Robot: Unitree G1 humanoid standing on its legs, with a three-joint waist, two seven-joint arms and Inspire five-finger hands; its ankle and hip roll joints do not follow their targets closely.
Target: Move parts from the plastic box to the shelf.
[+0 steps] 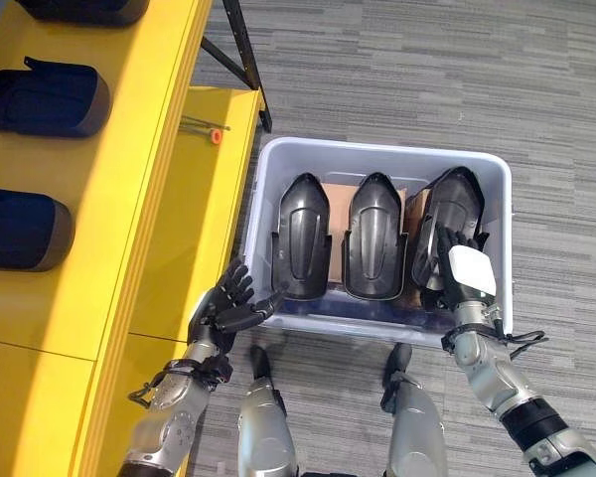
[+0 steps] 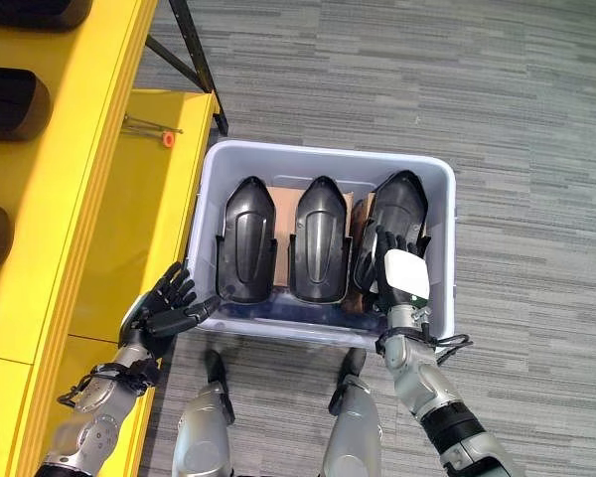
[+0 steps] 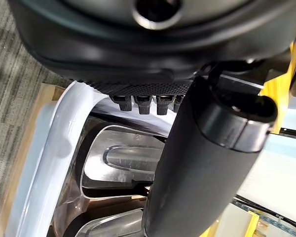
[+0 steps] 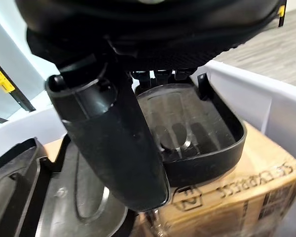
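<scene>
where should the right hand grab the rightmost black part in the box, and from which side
Probably by its near raised rim, coming from above. That black part leans tilted on cardboard with its hollow side up, so its thin wall offers an edge to pinch between thumb and fingers. The right hand is over that end, fingers straight. The plastic box wall blocks its outer side, and the middle part crowds the inner side.

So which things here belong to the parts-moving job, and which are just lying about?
Job: plastic box; three black parts in it; yellow shelf; right hand on the rightmost part; left hand.
Lying about: cardboard box; orange-tipped tool.
</scene>
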